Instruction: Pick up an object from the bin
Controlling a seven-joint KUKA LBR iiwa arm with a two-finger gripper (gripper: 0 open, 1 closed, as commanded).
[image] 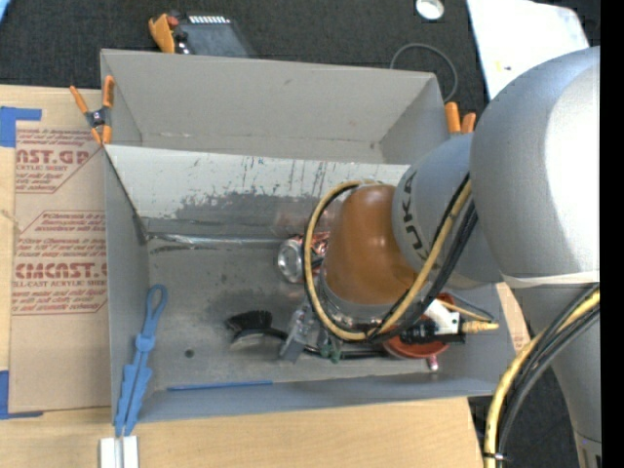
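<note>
A blue strap [141, 354] lay at the lower left of the bin [263, 115]. A small black object [249, 325] sat at lower centre. The gripper [295, 337] stood low just right of it; its grip state could not be told. Recommended: centre over the black object, clear of the silvery lump [291, 259] above, before closing.

Pale grey rounded arm [546, 154]; dark KUKA lettering [413, 224]; glossy orange-brown wrist cover [363, 247]; yellow and black cables [310, 261] looped around.
</note>
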